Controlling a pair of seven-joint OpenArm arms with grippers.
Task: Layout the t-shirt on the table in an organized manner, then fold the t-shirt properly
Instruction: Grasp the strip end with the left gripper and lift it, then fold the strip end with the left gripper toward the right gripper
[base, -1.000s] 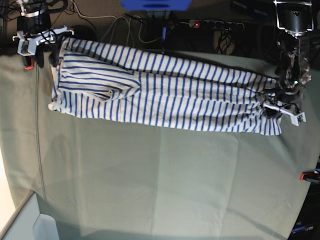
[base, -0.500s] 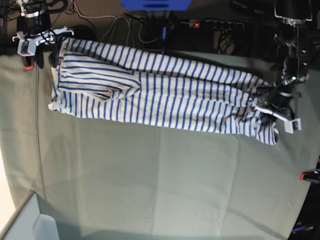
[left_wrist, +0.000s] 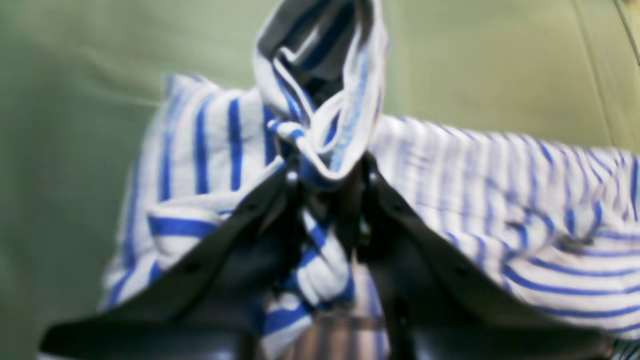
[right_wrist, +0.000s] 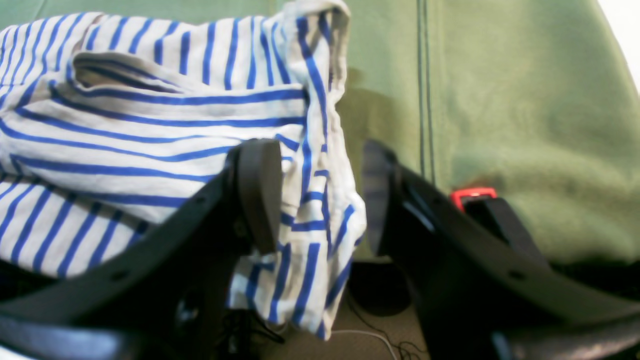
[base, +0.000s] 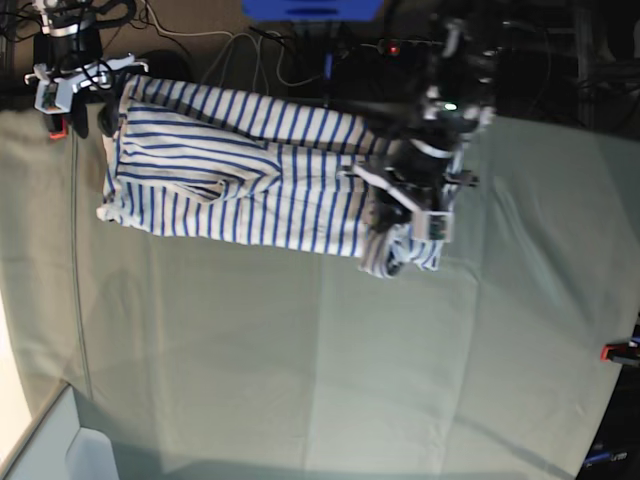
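Left pincer (base: 408, 200) has dragged the t-shirt (base: 240, 180) end inward, bunched.

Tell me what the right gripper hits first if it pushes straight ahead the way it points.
Probably the t-shirt itself: the right gripper is open, a striped edge hangs between its fingers, and more shirt lies ahead on the table. Depth is unclear.

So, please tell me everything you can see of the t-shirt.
The t-shirt is soft white fabric with thin blue stripes, lying along the table's far edge. The left tool is shut on one bunched end, lifted over the rest. The open right tool straddles the other end, which overhangs the edge.
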